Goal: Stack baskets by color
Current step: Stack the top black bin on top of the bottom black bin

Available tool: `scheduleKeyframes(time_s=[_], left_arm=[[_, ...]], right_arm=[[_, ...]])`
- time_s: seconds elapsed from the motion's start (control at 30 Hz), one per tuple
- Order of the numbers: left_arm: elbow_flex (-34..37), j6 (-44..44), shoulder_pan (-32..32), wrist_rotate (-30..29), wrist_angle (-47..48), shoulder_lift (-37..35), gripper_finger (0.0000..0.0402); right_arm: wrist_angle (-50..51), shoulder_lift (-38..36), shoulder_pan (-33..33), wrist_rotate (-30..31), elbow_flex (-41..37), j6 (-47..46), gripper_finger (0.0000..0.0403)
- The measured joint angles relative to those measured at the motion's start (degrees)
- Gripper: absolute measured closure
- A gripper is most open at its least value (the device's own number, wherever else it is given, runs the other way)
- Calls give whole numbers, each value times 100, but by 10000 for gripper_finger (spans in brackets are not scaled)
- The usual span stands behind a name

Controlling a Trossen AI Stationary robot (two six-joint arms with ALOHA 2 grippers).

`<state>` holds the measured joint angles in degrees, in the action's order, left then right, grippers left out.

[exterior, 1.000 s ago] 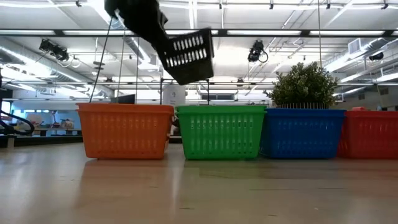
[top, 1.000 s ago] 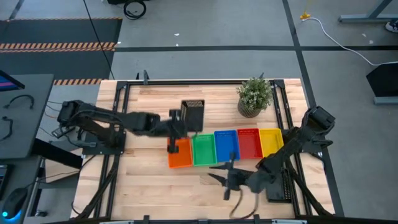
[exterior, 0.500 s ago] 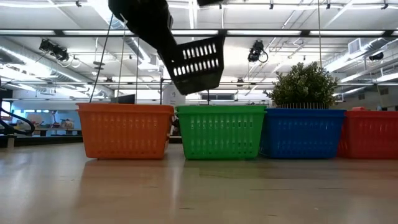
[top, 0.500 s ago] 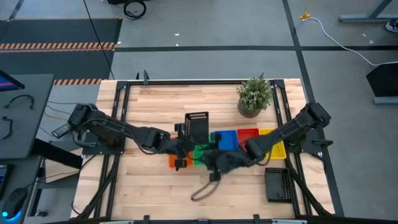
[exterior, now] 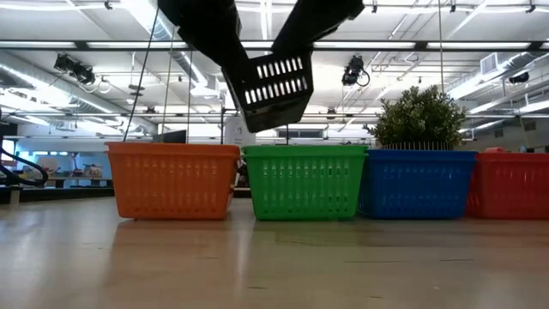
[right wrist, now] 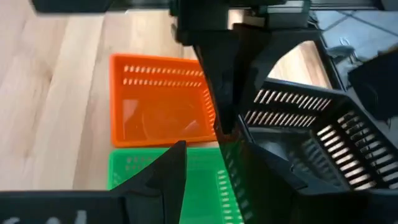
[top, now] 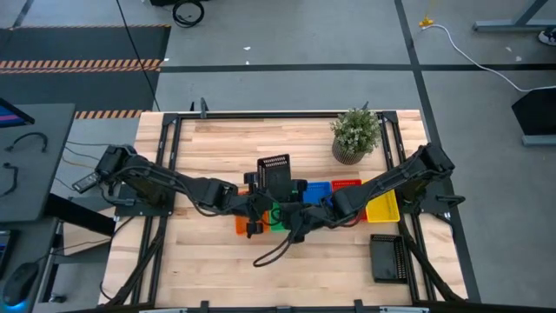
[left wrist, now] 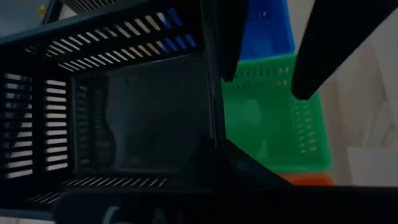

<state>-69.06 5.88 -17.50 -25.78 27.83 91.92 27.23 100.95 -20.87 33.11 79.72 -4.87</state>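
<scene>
A black basket hangs in the air above the row, tilted, its slotted walls showing pale light through the narrow cuts and its smooth dark floor plain in the left wrist view; from table height it sits over the gap between the orange and green baskets, one corner dipping toward the green one. The left pincer is clamped tight on one wall of it, a finger on each side of the rim. The right pincer reaches in from the other side with its fingers spread apart, holding nothing, close to the black basket's near wall; whether they touch it cannot be told. Below, on the wooden surface, stands a row of baskets side by side with walls touching: orange, green, blue, red and yellow, each a small rectangular tray with rows of vertical slots in its sides. The arms cover much of the orange and green ones from above. A second black basket lies well apart near the surface's front right corner. A potted green plant stands behind the red and yellow baskets, toward the far right of the surface.
</scene>
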Motion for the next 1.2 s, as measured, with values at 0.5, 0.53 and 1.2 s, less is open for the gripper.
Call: scheduleKeyframes(time_s=[0.5,0.53,1.2], left_arm=[[2,-30,-15,87,-9,-2,390],[9,-51,-17,90,-6,10,390],[-4,726,-379,-370,1121,-956,247]], right_arm=[[-129,125,199,-246,7,230,239],[-91,129,243,-364,7,222,245],[727,-398,-2179,-217,-11,-768,394]])
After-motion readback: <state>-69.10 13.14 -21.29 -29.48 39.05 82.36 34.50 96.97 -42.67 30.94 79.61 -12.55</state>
